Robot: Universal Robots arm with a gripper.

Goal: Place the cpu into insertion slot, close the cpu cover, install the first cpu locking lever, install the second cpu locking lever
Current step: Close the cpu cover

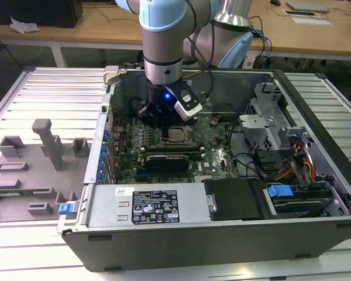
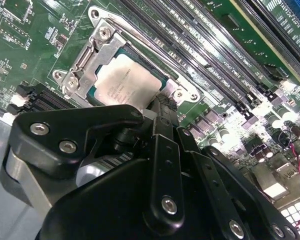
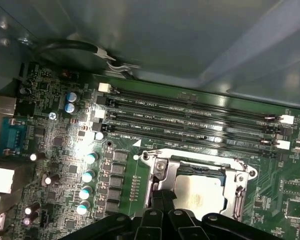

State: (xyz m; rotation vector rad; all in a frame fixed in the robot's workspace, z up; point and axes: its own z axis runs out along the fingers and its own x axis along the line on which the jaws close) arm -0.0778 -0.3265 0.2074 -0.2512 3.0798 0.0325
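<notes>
Cpu (image 2: 124, 82) seated in insertion slot (image 3: 197, 168), cpu cover (image 2: 92, 50) down around it. Gripper (image 2: 164, 102) at cover's edge, jaws closed together. Memory slots (image 3: 190, 115) just beside socket; capacitors (image 3: 87, 175) near; case wall (image 3: 165, 45) beyond.

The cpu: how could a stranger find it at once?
Inside the open computer case lies a green board. Beside its long black slots sits a silvery frame. The cpu is the pale, flat square inside that frame, unlike the dark parts around.
</notes>
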